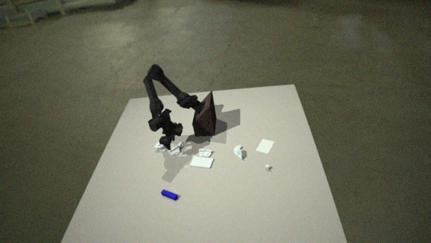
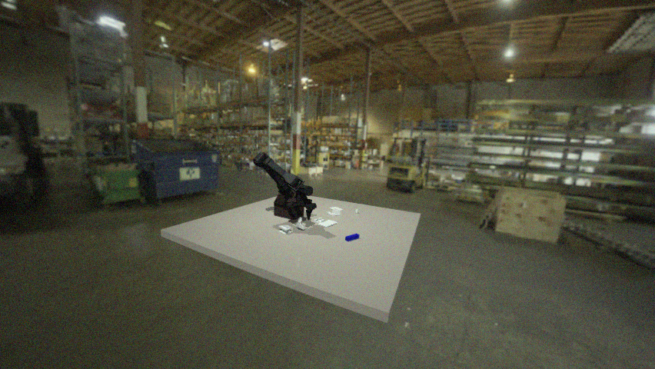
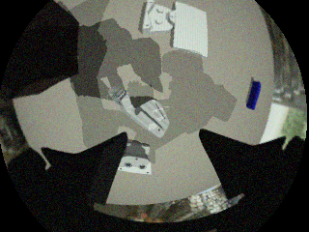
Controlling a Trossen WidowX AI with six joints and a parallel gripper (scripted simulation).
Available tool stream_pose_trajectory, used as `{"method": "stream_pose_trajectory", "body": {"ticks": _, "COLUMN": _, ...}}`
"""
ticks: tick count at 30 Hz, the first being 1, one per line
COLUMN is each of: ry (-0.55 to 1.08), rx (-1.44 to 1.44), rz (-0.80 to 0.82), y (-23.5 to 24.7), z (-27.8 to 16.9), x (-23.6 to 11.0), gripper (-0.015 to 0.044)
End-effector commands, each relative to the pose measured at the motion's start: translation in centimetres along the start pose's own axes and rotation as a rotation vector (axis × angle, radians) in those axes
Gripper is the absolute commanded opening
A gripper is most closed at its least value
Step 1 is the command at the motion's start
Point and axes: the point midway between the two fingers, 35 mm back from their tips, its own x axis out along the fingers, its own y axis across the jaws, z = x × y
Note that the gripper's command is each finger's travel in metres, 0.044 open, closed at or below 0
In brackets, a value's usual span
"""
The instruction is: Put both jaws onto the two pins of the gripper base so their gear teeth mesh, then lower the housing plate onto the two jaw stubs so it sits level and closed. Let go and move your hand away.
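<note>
My gripper is open and empty, above a white jaw that lies on the table. A white part with two dark holes, perhaps the housing plate, lies beside that jaw. A white part with two round bumps, perhaps the gripper base, lies farther right in the top view. The other curved white jaw lies apart, right of it. Pins and teeth are too small to make out surely.
A flat white slab lies against or close to the bumped part. A blue block lies toward the front. A pale sheet and a small white cube lie at the right in the top view.
</note>
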Motion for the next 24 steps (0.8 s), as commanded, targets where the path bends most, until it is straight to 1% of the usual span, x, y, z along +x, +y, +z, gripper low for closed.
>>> {"method": "stream_pose_trajectory", "body": {"ticks": 1, "ry": -0.009, "rx": -0.139, "rz": 0.031, "y": 1.0, "z": 1.2, "x": -0.3, "gripper": 0.044}}
{"method": "stream_pose_trajectory", "body": {"ticks": 24, "ry": -0.038, "rx": -0.759, "rz": 0.125, "y": 4.9, "z": 4.5, "x": -2.2, "gripper": 0.044}}
